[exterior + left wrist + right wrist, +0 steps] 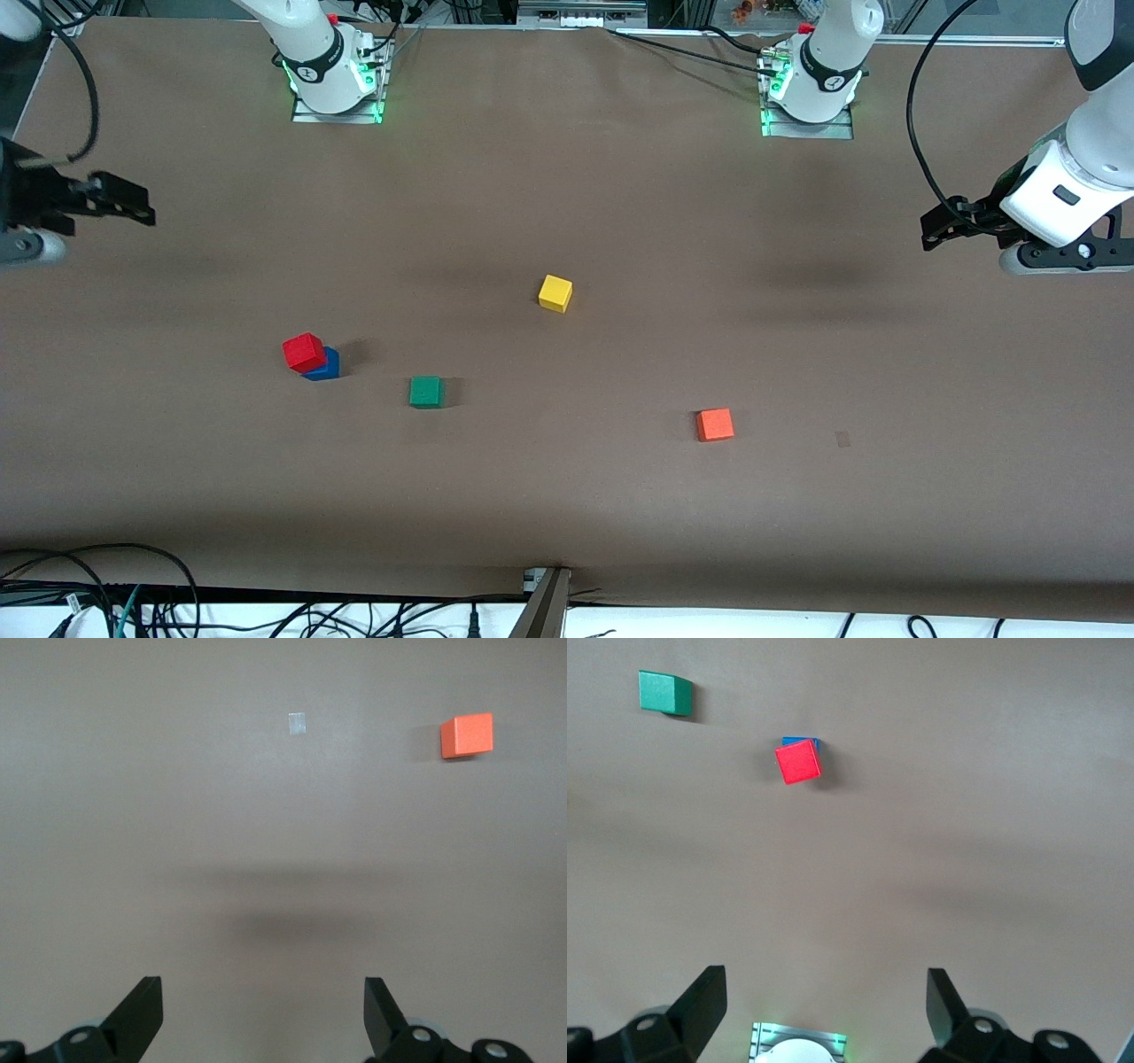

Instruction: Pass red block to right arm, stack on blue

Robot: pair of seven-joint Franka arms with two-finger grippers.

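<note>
The red block (304, 352) rests on the blue cube (326, 366), turned a little and offset, toward the right arm's end of the table. The right wrist view shows the same red block (798, 761) with a strip of the blue cube (802, 742) showing past its edge. My right gripper (120, 202) hangs open and empty in the air at the right arm's end of the table, apart from the stack; its jaws (826, 983) stand wide. My left gripper (941, 226) hangs open and empty at the left arm's end; it (263, 992) holds nothing.
A green cube (426, 391) lies beside the stack toward the middle. A yellow cube (555, 292) sits mid-table, farther from the front camera. An orange cube (714, 424) and a small grey patch (842, 438) lie toward the left arm's end. Cables run along the table's edges.
</note>
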